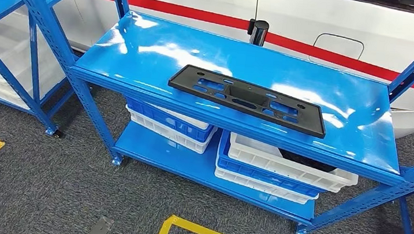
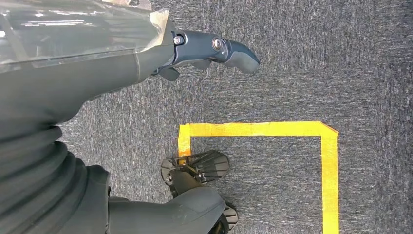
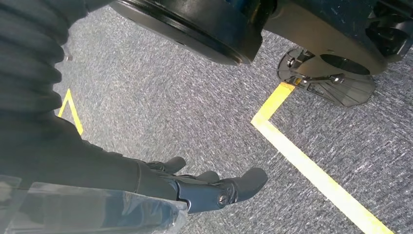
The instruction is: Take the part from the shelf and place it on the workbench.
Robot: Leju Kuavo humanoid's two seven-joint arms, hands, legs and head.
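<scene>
Lying flat on the glossy top level of the blue shelf [image 1: 142,46], near its front edge and turned a little askew: the black part [image 1: 247,98], a long plate with cut-out slots, touching nothing else. Sitting on the lower level beneath it, blue and white bins [image 1: 281,165] stacked in two piles, with grey carpet [image 1: 40,186] and yellow tape [image 1: 204,233] spreading in front of the shelf. Hanging over the carpet well apart from the part, left hand [image 2: 204,53] and right hand [image 3: 204,187], both holding nothing, fingers stretching out loosely and a little apart.
</scene>
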